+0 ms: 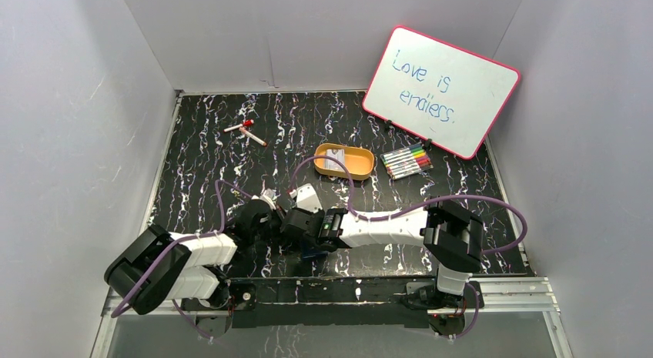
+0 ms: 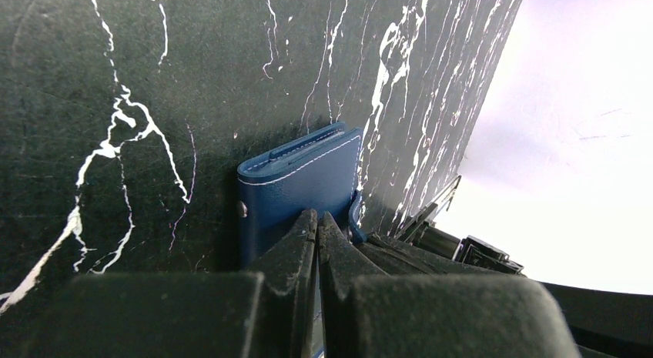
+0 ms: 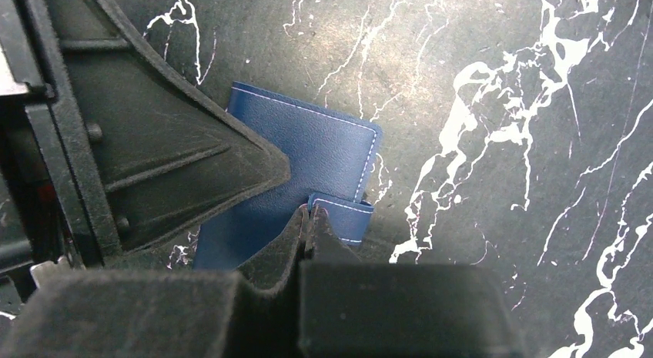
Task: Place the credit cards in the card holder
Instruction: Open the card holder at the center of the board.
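The navy card holder [image 2: 296, 177] lies folded on the black marble table, mostly hidden under both wrists in the top view. My left gripper [image 2: 317, 218] is shut, its tips resting against the holder's cover; its finger [image 3: 192, 154] lies across the holder's left side. My right gripper [image 3: 309, 212] is shut on the holder's snap tab [image 3: 344, 217]. A pale credit card [image 1: 332, 164] lies in the orange tray [image 1: 363, 172] further back.
A pink-framed whiteboard [image 1: 443, 88] leans at the back right, with a row of coloured markers [image 1: 406, 162] before it. A red-capped pen [image 1: 245, 132] lies at the back left. Grey walls close in both sides.
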Tool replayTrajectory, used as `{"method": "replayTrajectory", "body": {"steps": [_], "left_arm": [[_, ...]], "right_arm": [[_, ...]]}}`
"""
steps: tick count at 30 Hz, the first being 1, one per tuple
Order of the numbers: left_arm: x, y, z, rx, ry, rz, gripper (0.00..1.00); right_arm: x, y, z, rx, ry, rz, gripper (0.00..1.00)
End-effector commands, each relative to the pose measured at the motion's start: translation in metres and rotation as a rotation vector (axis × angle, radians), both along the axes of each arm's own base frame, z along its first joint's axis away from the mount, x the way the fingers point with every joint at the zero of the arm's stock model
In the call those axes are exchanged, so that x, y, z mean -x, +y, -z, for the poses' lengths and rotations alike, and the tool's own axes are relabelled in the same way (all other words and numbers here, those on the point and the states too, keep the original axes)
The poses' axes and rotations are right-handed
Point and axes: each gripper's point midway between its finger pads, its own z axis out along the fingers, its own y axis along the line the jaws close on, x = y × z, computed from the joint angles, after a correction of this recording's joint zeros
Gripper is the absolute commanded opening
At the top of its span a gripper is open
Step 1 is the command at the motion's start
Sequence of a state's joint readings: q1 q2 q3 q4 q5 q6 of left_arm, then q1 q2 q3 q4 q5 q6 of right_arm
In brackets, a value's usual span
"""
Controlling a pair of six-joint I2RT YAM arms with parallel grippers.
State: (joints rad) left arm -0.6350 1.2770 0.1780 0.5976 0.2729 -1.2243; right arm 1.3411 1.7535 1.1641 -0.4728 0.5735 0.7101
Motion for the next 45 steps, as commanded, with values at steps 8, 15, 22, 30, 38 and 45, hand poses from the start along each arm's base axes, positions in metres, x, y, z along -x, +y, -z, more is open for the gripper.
{"method": "replayTrajectory", "body": {"steps": [8, 15, 22, 30, 38, 45], "left_arm": [[0.018, 0.043, 0.053, -0.24, 0.113, -0.077, 0.0], [0.003, 0.022, 0.015, -0.16, -0.002, -0.012, 0.23], [-0.014, 0.008, -0.027, -0.163, -0.099, 0.056, 0.64], [-0.003, 0.002, -0.017, -0.154, -0.063, 0.123, 0.68], [0.002, -0.011, -0.024, -0.073, -0.089, 0.152, 0.7], [0.001, -0.001, -0.038, -0.046, -0.15, 0.084, 0.75]], "right_arm": [[-0.009, -0.035, -0.027, -0.034, -0.06, 0.141, 0.0], [-0.008, -0.057, -0.043, -0.124, -0.047, 0.167, 0.0], [-0.006, -0.063, -0.085, -0.253, -0.086, 0.125, 0.0], [0.008, -0.039, -0.095, -0.372, -0.037, -0.006, 0.0], [0.01, -0.031, -0.089, -0.382, -0.023, -0.017, 0.0], [0.009, -0.032, -0.098, -0.405, -0.035, -0.023, 0.0]]}}
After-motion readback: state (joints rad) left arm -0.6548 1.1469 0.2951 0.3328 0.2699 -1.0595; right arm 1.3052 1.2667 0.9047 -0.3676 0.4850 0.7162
